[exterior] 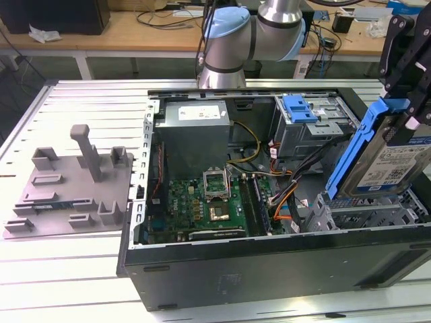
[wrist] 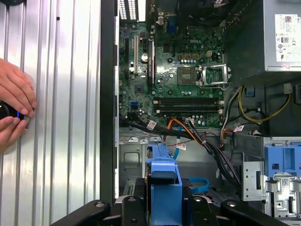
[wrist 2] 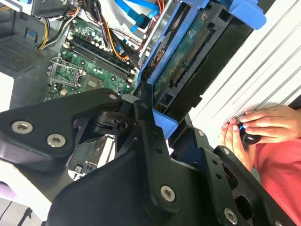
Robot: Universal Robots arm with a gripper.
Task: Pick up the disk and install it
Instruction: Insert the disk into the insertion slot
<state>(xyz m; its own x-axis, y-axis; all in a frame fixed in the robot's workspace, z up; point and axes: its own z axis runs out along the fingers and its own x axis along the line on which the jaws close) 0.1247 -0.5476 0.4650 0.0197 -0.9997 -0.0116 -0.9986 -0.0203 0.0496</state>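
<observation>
You cannot see all of your black claw (exterior: 403, 101). At two o'clock in the exterior view the frame edge cuts it off, along with the far side of the disk. What shows is the claw half open around the blue plastic bracket of the flat silver hard disk (exterior: 394, 165). The disk hangs tilted over the metal drive bay, at three o'clock of the open black computer case (exterior: 269, 269). The bay wall hides its lower end, so you cannot tell whether it touches anything there.

One disk and one arm are in view. Two hands (wrist: 16, 92) of a person rest on the slatted metal table (exterior: 67, 282) beside the case, closed round a small dark object (wrist: 4, 112) that is mostly covered.

Inside the case lie one green motherboard (exterior: 202, 202), one grey power supply box (exterior: 195, 134) at eleven o'clock and one blue latch piece (exterior: 300, 108) at one o'clock. One grey moulded plastic tray (exterior: 67, 195) sits at nine o'clock, outside the case.

There are two large labels: a white-and-blue barcode one on the disk and a white one on the power supply. Their print cannot be made out.
</observation>
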